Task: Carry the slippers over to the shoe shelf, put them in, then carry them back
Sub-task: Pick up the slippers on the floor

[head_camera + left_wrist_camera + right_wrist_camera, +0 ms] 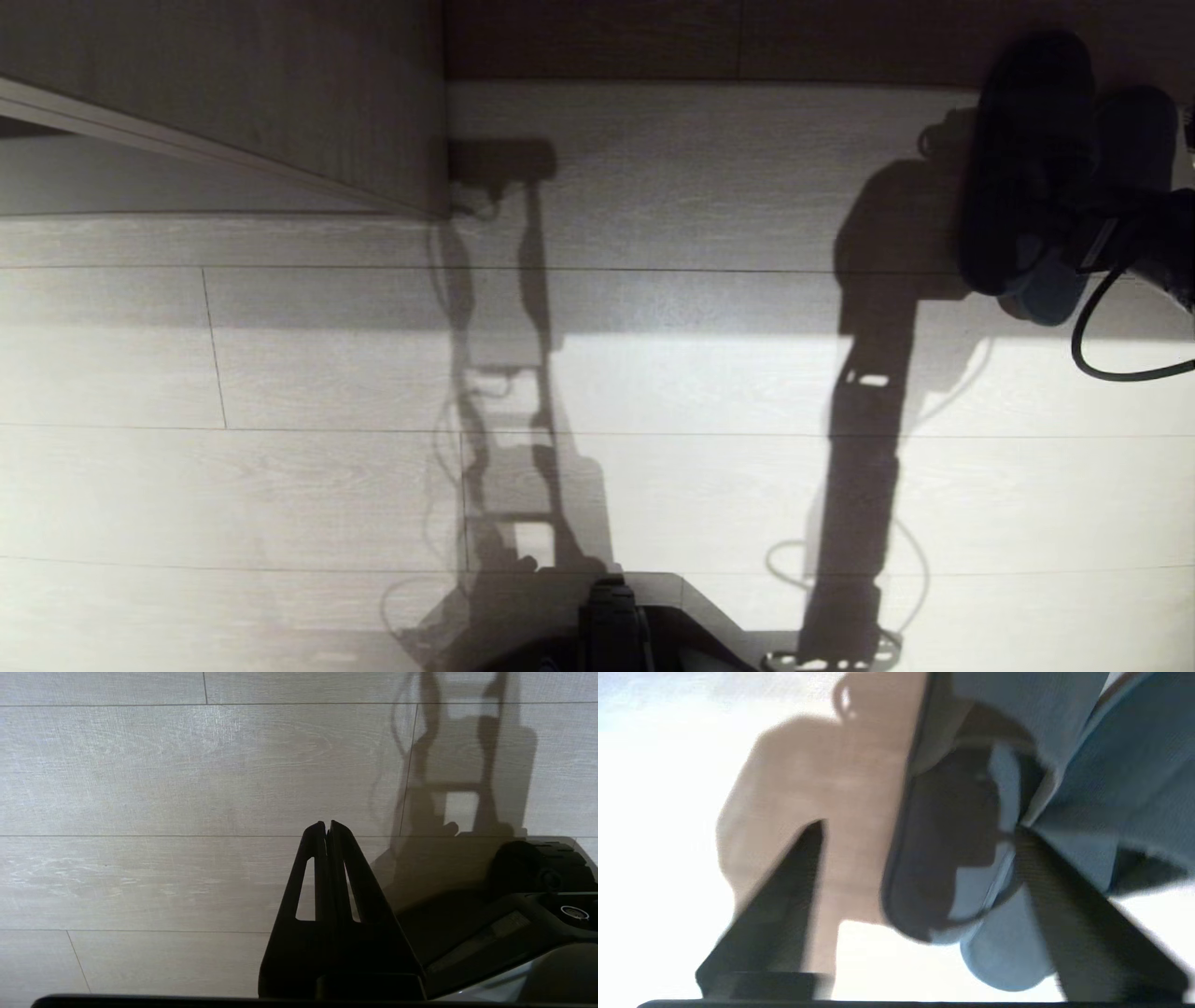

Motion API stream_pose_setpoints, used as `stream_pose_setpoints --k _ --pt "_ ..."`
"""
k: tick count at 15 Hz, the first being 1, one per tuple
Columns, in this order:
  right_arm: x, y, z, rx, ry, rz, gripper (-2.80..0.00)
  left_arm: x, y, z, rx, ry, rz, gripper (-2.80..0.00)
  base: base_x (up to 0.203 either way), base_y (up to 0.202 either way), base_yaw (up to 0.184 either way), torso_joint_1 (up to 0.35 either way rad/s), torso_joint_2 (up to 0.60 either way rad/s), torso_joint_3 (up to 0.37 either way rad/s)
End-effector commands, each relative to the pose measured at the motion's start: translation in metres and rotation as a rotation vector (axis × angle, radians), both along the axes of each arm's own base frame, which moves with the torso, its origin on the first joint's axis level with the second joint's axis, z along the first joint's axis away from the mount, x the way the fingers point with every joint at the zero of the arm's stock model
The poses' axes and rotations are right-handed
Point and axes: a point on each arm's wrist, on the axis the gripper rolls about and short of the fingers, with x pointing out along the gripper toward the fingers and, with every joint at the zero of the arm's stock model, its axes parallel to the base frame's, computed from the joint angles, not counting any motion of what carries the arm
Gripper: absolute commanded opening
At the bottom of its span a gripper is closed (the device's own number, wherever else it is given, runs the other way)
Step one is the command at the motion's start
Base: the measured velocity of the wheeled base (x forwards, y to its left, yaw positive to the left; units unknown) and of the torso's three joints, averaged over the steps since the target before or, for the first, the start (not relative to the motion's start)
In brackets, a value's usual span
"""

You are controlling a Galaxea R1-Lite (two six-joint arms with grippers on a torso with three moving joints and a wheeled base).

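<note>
My right hand (915,835) has its dark tapered fingers spread wide: one stands clear over the floor, the other lies against the slippers (952,858). It is not gripping them now. They are soft, dark, rounded shapes with thin rimmed soles, lying side by side at the far right of the head view on the pale wood-grain floor (327,373). My left hand (327,828) hangs over the planks, its slotted black fingers pressed together. A grey panel (280,93) stands far left.
</note>
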Motion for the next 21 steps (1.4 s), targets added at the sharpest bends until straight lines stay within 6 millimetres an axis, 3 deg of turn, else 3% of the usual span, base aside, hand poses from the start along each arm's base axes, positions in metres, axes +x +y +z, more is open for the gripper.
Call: stream_pose_setpoints --k 1,5,12,16,18,21 --pt "-0.021 0.006 0.006 -0.008 -0.018 0.006 -2.8 0.0 0.0 0.0 0.0 0.0 0.001 -2.8 0.0 0.0 0.0 0.0 0.0 0.0" --pt "-0.049 0.013 -0.013 0.012 0.046 -0.022 -2.8 0.0 0.0 0.0 0.0 0.0 0.001 -2.8 0.0 0.0 0.0 0.0 0.0 0.0" --pt "-0.082 0.016 -0.028 0.073 0.064 -0.294 -2.8 0.0 0.0 0.0 0.0 0.0 0.001 -2.8 0.0 0.0 0.0 0.0 0.0 0.0" --pt "-0.121 0.039 -0.015 0.085 -0.011 -0.312 -2.8 0.0 0.0 0.0 0.0 0.0 0.001 -2.8 0.0 0.0 0.0 0.0 0.0 0.0" --pt "-0.155 0.053 -0.014 0.084 -0.027 -0.27 -2.8 0.0 0.0 0.0 0.0 0.0 0.001 -2.8 0.0 0.0 0.0 0.0 0.0 0.0" --pt "-0.204 0.067 -0.028 0.081 -0.02 -0.203 -2.8 0.0 0.0 0.0 0.0 0.0 0.001 -2.8 0.0 0.0 0.0 0.0 0.0 0.0"
